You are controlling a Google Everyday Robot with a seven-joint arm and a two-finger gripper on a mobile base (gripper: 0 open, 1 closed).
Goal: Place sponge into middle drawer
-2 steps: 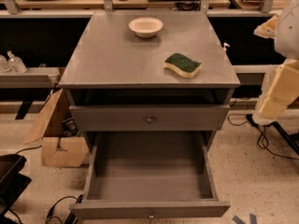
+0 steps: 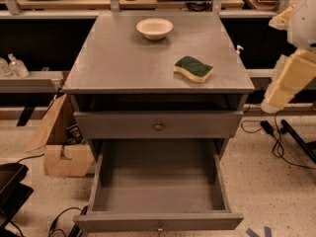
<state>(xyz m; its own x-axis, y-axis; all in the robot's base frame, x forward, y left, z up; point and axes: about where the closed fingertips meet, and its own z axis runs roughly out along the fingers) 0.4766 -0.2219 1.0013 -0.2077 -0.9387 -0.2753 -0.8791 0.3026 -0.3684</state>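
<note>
The sponge (image 2: 193,68), pale yellow with a dark green top face, lies flat on the grey cabinet top (image 2: 128,58), near its right front corner. The middle drawer (image 2: 159,184) is pulled out wide at the bottom of the cabinet. It shows as a deep grey box with nothing in it and has a low front panel with a small knob (image 2: 159,227). My gripper is in view. Its cream-coloured fingers show at the right edge, beside the cabinet and apart from the sponge.
A white bowl (image 2: 154,28) stands at the back of the cabinet top. A shut grey drawer front with a brassy knob (image 2: 159,126) sits above the open drawer. A cardboard box (image 2: 61,144) stands on the floor at left. Cables (image 2: 269,132) lie at right.
The cream gripper fingers at the right edge have shifted slightly upward. The sponge, bowl and drawers have not moved.
</note>
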